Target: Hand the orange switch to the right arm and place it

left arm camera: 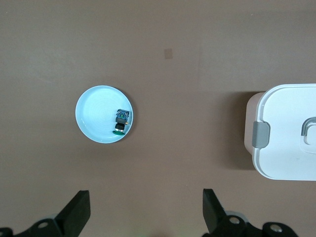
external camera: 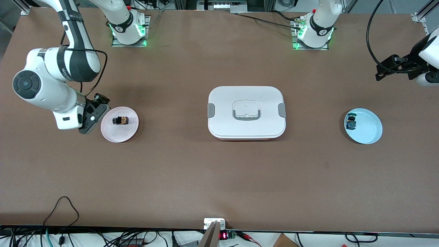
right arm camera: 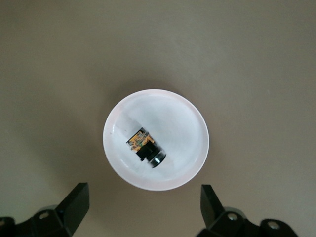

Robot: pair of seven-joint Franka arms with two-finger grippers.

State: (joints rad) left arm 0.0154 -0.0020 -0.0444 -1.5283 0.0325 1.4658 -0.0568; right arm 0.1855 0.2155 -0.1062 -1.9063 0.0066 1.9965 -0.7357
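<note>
— Switch [external camera: 120, 120]? 
— Lying on pink plate [external camera: 132, 132] (right arm's end), untouched.
— Grippers?
— Right gripper [right arm camera: 143, 210] spread wide above that plate; left gripper [left arm camera: 145, 212] wide too, empty, above table near blue plate [left arm camera: 94, 121].

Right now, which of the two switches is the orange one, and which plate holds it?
The orange switch lies in the pink plate beside the right gripper; the green-blue switch lies in the blue plate.

I see a big brown table [external camera: 192, 178]. Black cables [external camera: 61, 236] hang along its near edge, and metal frames [external camera: 423, 12] stand at the corners.
</note>
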